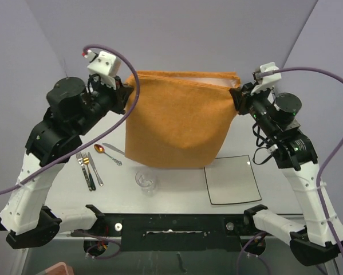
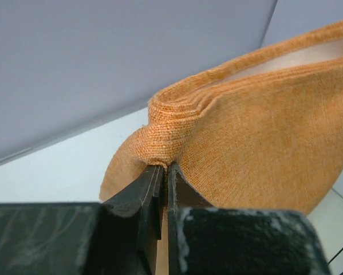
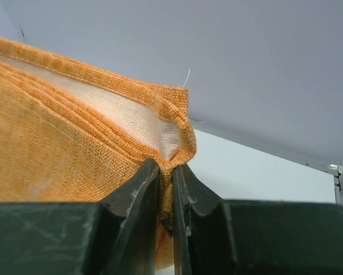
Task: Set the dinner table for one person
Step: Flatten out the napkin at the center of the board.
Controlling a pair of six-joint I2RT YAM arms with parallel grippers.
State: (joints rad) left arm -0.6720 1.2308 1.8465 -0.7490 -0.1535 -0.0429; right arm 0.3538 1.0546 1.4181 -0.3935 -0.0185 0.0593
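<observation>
An orange folded cloth mat (image 1: 180, 117) hangs in the air over the white dinner table (image 1: 177, 197), stretched between both arms. My left gripper (image 1: 125, 91) is shut on the mat's top left corner (image 2: 160, 146). My right gripper (image 1: 238, 97) is shut on the mat's top right corner (image 3: 177, 143). In the wrist views the left gripper (image 2: 165, 167) and the right gripper (image 3: 166, 166) each pinch a bunched fold of the orange weave. The mat's lower edge sags above the table's middle and hides the surface behind it.
On the table near the left arm lie a fork (image 1: 84, 169), a knife (image 1: 94, 170) and a gold-bowled spoon (image 1: 107, 153). A clear glass (image 1: 145, 180) stands near the front middle. A square white plate (image 1: 232, 179) sits at the front right.
</observation>
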